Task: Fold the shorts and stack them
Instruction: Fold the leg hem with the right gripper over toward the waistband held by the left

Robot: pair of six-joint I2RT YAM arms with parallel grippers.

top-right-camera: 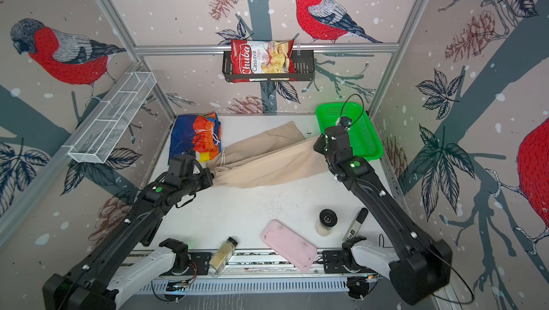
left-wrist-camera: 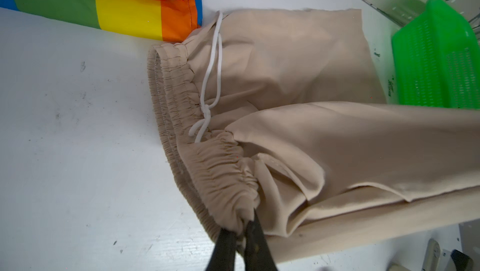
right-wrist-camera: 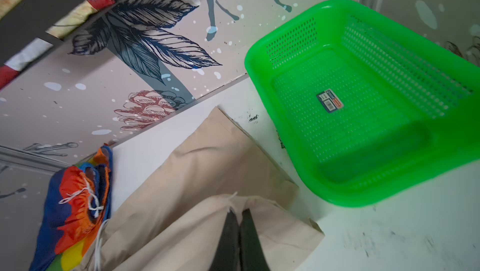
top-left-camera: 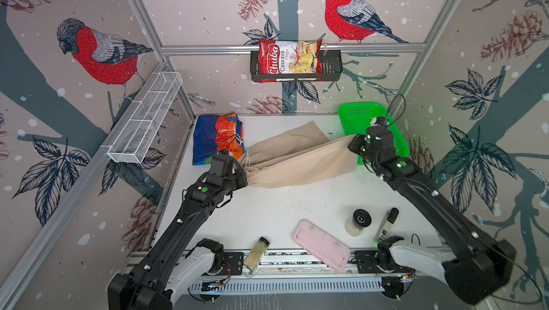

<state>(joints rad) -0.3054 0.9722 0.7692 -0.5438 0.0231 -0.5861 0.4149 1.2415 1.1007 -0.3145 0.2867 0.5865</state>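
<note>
Shorts: two pairs. Plain beige pair with gathered elastic waist (top-left-camera: pixel 297 160) hangs stretched over white bench (top-left-camera: pixel 267 210), waistband pinched in closed left end effector (left-wrist-camera: pixel 245 226), leg hem pinched in closed right end effector (right-wrist-camera: pixel 237 212). Thin rainbow colour-block pair (top-left-camera: pixel 205 136) lies folded just beyond left end effector, at far bench corner.
</note>
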